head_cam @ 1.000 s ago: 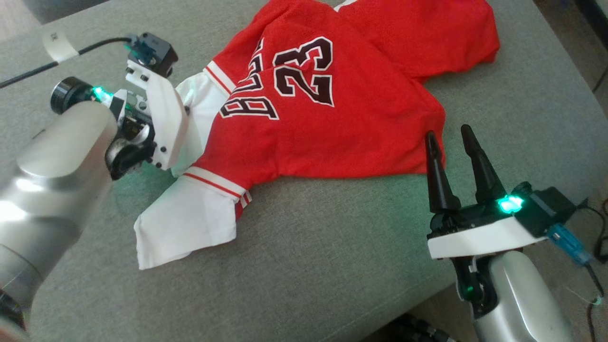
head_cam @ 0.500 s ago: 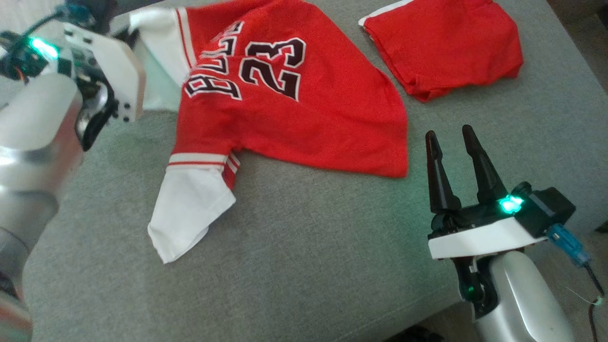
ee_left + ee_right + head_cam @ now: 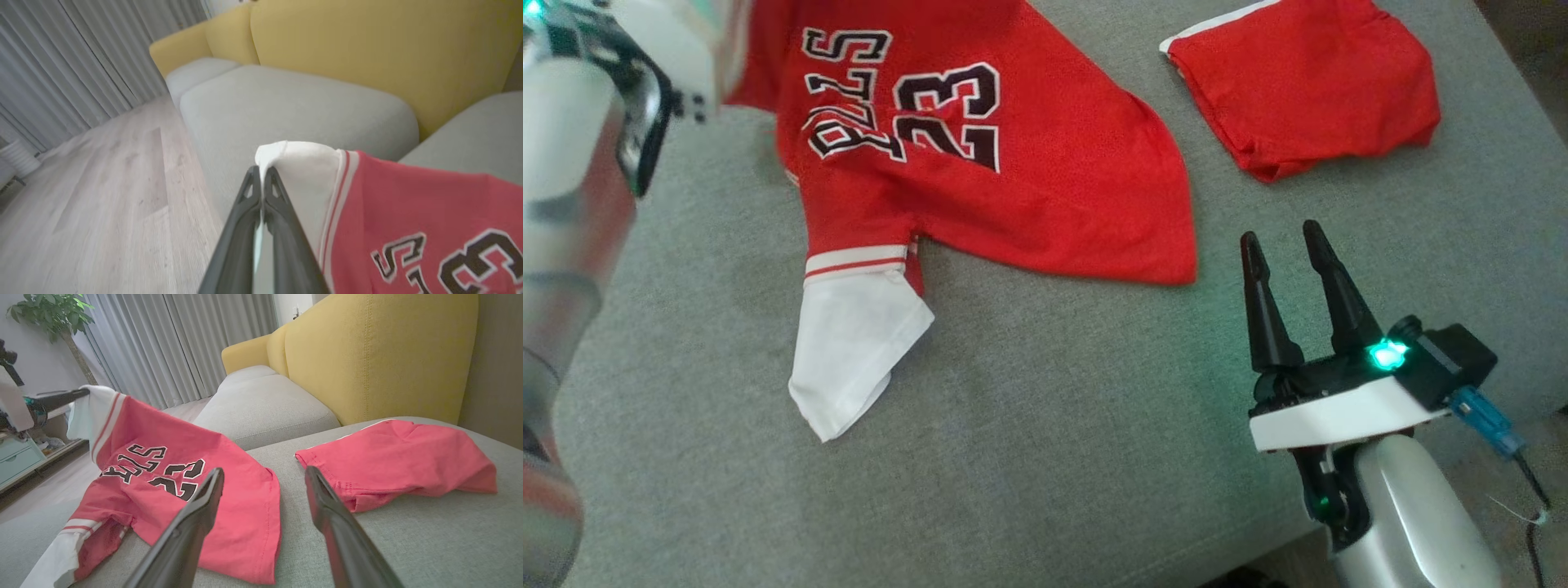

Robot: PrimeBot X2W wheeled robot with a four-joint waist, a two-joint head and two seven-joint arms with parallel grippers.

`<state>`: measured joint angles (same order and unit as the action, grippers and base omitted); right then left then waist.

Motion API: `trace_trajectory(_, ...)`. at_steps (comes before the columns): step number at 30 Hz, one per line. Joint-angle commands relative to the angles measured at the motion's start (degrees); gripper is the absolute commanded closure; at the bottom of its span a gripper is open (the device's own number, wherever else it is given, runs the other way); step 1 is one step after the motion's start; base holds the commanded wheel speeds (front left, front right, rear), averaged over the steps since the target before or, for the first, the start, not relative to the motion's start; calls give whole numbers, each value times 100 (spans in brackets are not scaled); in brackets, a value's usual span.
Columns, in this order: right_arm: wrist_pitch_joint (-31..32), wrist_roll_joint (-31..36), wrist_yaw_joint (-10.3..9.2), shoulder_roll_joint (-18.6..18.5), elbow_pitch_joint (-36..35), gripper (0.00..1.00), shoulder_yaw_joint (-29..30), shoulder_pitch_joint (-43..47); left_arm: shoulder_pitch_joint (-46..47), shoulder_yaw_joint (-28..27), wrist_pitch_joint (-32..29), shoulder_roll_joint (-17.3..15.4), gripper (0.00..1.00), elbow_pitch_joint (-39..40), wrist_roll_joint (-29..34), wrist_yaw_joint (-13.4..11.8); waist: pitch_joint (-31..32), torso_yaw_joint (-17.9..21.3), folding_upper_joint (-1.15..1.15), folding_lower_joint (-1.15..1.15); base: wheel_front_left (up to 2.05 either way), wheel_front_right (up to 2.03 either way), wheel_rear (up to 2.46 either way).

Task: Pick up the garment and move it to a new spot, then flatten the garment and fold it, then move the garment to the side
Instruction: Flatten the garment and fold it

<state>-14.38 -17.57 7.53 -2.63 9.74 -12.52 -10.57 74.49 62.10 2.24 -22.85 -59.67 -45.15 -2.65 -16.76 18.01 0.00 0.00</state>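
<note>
Right pincer [image 3: 1280, 233]: lower right of the head view, fingers apart and empty, above the grey sofa seat [image 3: 1054, 457].
Jersey [image 3: 1013, 188]: red, numbered 23, centre to upper left; its lower part lies on the seat with the near sleeve [image 3: 858, 343] white and flat, its upper left corner lifted.
Left pincer [image 3: 261, 171]: fingers together, clamped on the far sleeve [image 3: 302, 171], upper left.
Shorts [image 3: 1307, 90]: red, upper right, apart from the jersey.
Backrest [image 3: 367, 355]: yellow, behind the seat.
</note>
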Motion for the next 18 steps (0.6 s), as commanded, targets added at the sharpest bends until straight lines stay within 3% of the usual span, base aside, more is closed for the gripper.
trace_trajectory(1, -62, -14, -4, -25, -172, 0, -143, -136, 517, -256, 281, -108, 100, -1, 76, -133, -22, 16, 0, 0, 0, 0, 0)
trace_trajectory(2, -62, -14, -4, -25, -172, 0, -143, -136, 517, -256, 281, -108, 100, -1, 76, -133, -22, 16, 0, 0, 0, 0, 0)
trace_trajectory(3, -62, -12, -4, -25, -173, 0, -153, -144, 553, -277, 453, -74, 60, -30, 94, -181, -29, 23, 0, 0, 0, 0, 0)
trace_trajectory(4, -62, -12, -4, -25, -174, 0, -161, -149, 581, -287, 609, -39, 0, -61, 115, -216, -35, 30, 0, 0, 0, 0, 0)
trace_trajectory(11, -62, -17, -4, -25, -158, 0, -139, -145, 598, -201, 1006, 221, 0, -340, 211, -138, -32, -6, 0, 0, 0, 0, 0)
trace_trajectory(18, -62, 78, -4, -25, -151, 0, 8, -126, 478, -242, 1133, 414, 0, -541, 100, 72, 120, -344, 0, 0, 0, 0, 0)
